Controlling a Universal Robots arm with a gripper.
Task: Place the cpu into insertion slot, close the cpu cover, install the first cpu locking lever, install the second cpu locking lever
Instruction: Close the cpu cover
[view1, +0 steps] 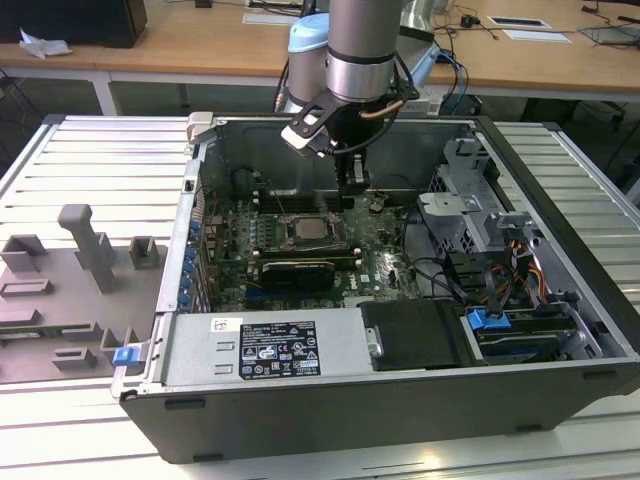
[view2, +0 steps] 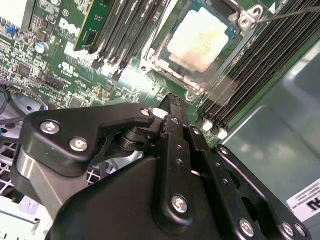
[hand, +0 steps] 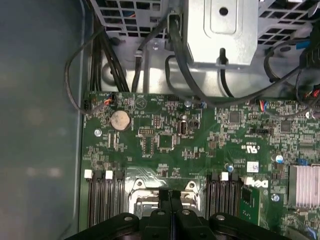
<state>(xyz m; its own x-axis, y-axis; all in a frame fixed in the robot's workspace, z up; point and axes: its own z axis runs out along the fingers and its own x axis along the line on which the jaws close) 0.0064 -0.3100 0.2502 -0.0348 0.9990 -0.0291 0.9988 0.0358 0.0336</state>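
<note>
The cpu (view1: 313, 231) lies flat in the insertion slot (view1: 290, 244) on the green board inside the open computer case, its pale silver top (view2: 200, 40) showing. The cpu cover (view2: 172, 74) lies down around the chip as a silver frame. A thin lever rod (view2: 295, 12) runs past one corner of the socket. My gripper (view1: 352, 183) hangs just above the board, a little behind the socket and toward the exterior view's right. Its black fingers (view2: 170, 107) are pressed together with nothing between them, and in the first wrist view the gripper (hand: 170, 196) points at the socket's edge.
Long black memory slots (view2: 125, 35) flank the socket on both sides. A metal drive cage (view1: 470, 205) and loose cables (view1: 500, 275) fill the case toward the exterior view's right. The power supply (view1: 270, 350) sits at the front. A grey fixture (view1: 80, 270) lies outside the case.
</note>
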